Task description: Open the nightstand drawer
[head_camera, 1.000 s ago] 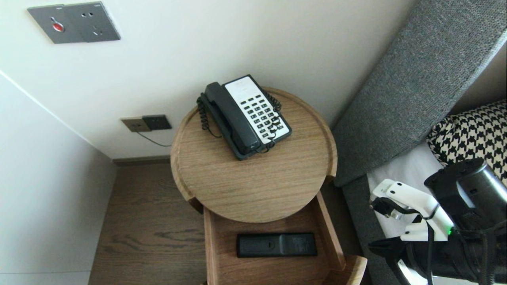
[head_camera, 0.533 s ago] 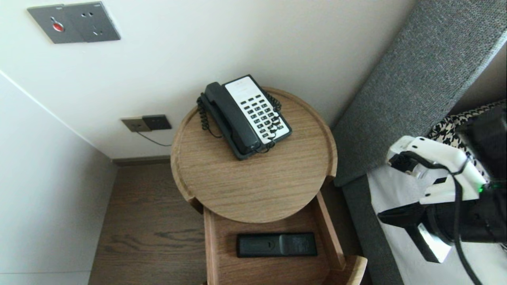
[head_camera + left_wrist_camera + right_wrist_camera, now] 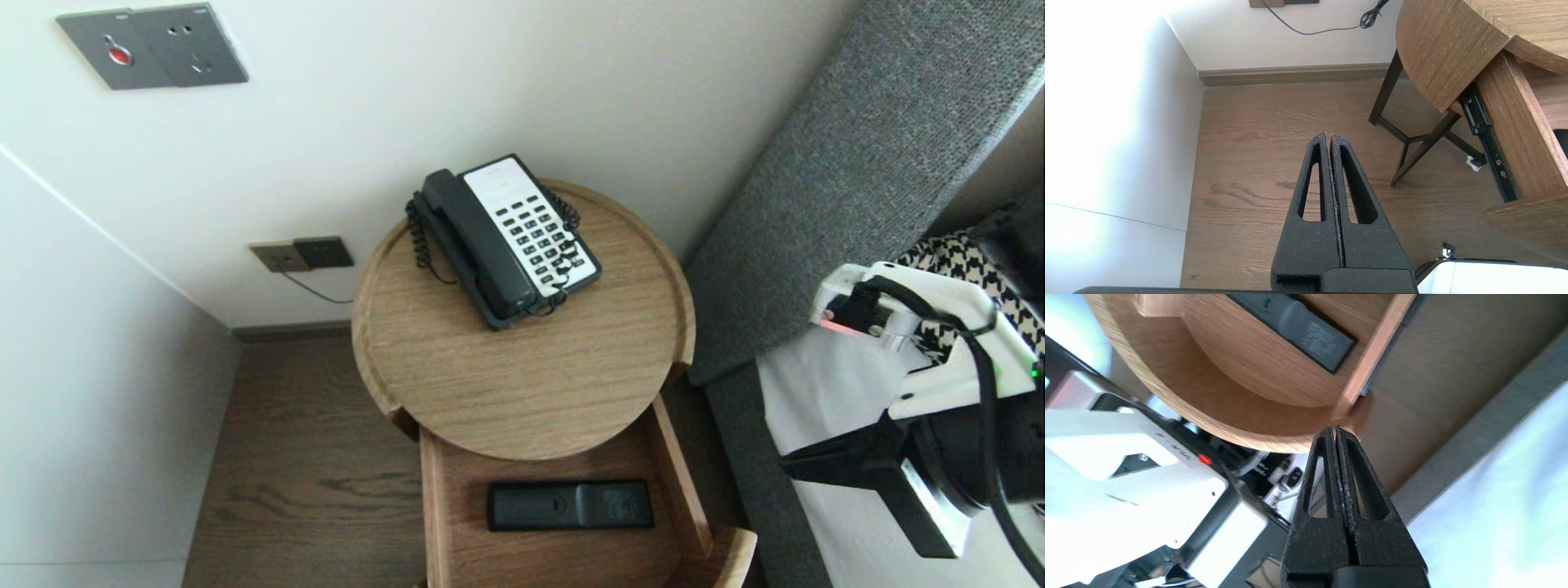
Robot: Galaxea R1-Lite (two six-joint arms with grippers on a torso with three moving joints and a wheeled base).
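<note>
While the right gripper [image 3: 786,468] hangs closed and empty just right of the open drawer [image 3: 680,478], the remote [image 3: 570,505] inside lies lengthwise toward it, farther from the closed left gripper [image 3: 1329,136].

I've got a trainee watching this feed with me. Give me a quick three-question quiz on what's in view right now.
1. True or false: the handset is lifted off the telephone.
2. Where does the remote control lie? A) on the round tabletop B) in the open drawer C) on the bed
3. Fill in: the left claw and the right claw are both ____, with nothing between their fingers.

Key: 1 false, it rests on the telephone; 2 B; 3 shut.
</note>
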